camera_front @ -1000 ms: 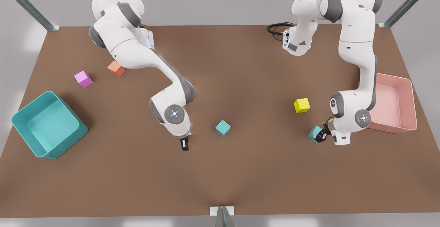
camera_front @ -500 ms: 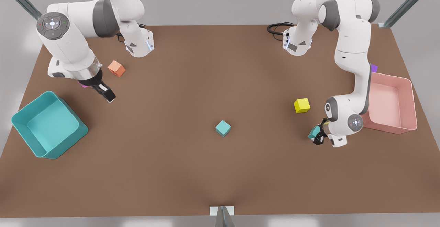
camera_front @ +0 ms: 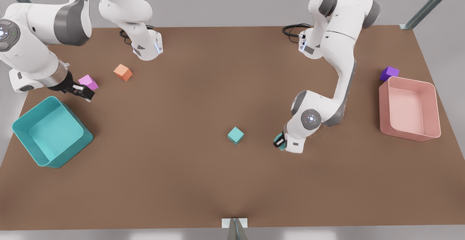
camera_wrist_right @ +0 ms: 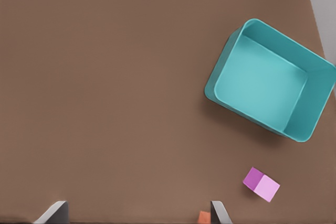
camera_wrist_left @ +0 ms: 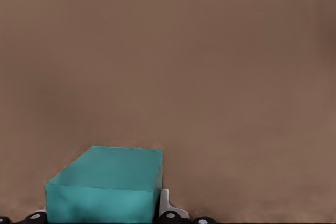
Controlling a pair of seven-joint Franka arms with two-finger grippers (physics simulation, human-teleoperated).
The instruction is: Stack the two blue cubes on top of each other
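Left gripper (camera_front: 279, 142): pinching one blue cube, low over the table just to the front view's right of the free cube; half a second ago it was farther right, beside the yellow cube, which its arm now hides
Held cube (camera_wrist_left: 107, 184): teal, clamped between the fingers (camera_wrist_left: 164, 203), seen close over bare brown table in the left wrist view; in the front view only a sliver shows at the fingertips
Free cube (camera_front: 235, 135): teal, flat on the table near the middle, in the same spot as before, near the held cube but not touching it
Right gripper (camera_front: 83, 92): by the front view's left edge, between the pink cube and the teal bin; it has drawn farther left since the earlier frame; fingers spread, their tips (camera_wrist_right: 52, 212) wide apart in its wrist view, nothing between them
Pink cube (camera_front: 88, 82): just behind the right gripper, uncovered now
Teal bin (camera_front: 21, 122): front view's left, unmoved
Orange cube (camera_front: 123, 72): to the front view's right of the pink cube, unmoved
Purple cube (camera_front: 389, 73): touching or just beside the back corner of the pink bin, fully in sight now
Pink bin (camera_front: 433, 113): front view's right, unmoved
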